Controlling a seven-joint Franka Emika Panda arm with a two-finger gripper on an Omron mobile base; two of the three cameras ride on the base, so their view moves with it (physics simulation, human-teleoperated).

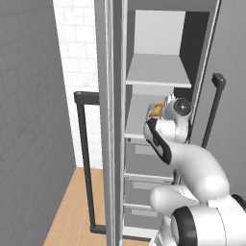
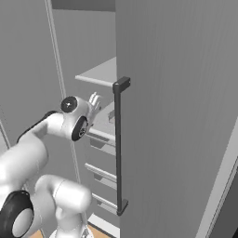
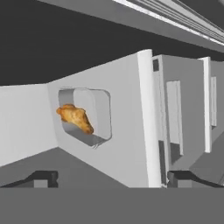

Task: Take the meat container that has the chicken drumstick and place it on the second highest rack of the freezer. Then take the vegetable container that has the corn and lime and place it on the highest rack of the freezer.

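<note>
Item, as I see it: meat container point(image 3: 85, 116) with chicken drumstick point(image 3: 75, 117), resting on the freezer's point(image 1: 158, 43) second highest rack point(image 1: 139, 115); my arm point(image 1: 192, 163) hides most of it from the base. Jaws spread wide, holding nothing, container apart from both tips.

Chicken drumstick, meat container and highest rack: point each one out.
chicken drumstick point(image 3: 75, 117): hand view, middle of the golden meat.
meat container point(image 3: 101, 114): hand view, its grey inner wall beside the meat.
highest rack point(image 1: 156, 72): left base view, bare top surface of the upper shelf.
</note>
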